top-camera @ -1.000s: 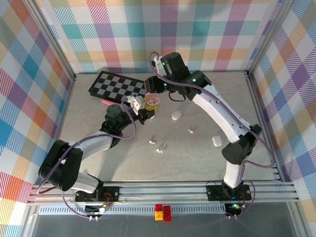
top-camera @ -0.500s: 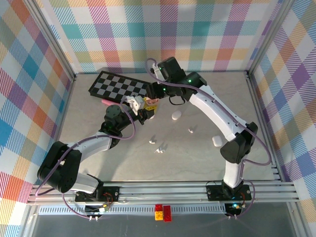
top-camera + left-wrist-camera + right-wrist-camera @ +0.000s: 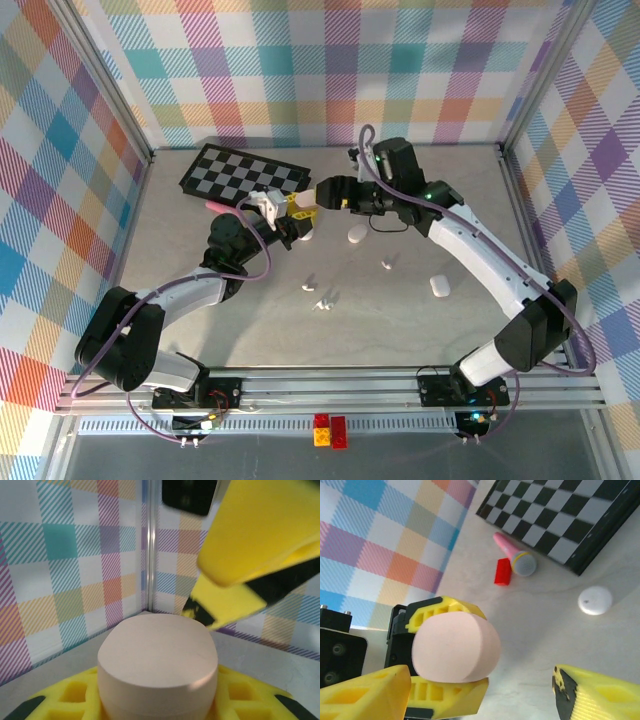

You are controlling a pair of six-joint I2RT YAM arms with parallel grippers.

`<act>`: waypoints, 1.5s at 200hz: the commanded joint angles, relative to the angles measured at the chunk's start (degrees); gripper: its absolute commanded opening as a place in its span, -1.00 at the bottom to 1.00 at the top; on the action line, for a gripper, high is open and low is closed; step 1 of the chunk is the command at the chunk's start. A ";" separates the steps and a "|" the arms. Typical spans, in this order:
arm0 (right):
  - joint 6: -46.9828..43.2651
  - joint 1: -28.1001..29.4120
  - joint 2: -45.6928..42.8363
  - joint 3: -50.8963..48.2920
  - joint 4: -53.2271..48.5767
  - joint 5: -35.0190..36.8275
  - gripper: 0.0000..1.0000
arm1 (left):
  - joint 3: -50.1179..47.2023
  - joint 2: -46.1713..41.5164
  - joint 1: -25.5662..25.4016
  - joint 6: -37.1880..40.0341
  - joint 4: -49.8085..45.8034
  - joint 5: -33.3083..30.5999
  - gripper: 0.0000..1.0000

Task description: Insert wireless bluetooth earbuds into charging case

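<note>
The left end effector [image 3: 298, 215] clamps a pink case [image 3: 456, 647] above the worktop [image 3: 200, 300]; the right end effector [image 3: 318, 196] hovers alongside, jaws spread wide; loose earbuds [image 3: 325, 302] lie nearby.

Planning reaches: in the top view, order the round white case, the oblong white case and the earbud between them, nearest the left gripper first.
1. round white case, just right of the left gripper
2. earbud, farther right
3. oblong white case, farthest right
</note>
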 commanded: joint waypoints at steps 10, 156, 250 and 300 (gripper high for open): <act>12.94 -0.29 0.02 -5.13 17.84 -15.83 0.48 | 1.82 -0.21 -0.52 -4.07 7.02 3.62 -0.63; 17.22 -1.55 -1.35 -11.28 25.46 -14.27 -0.56 | 0.34 -3.06 -0.45 -0.95 2.73 5.38 0.21; 10.97 -8.64 -7.24 -33.78 20.62 8.46 -0.66 | -1.35 -13.61 -2.23 6.30 -31.89 -2.64 0.99; 8.71 -8.25 1.03 -35.78 24.15 11.76 -0.67 | -0.61 -12.92 -3.94 4.27 -37.87 -6.76 0.99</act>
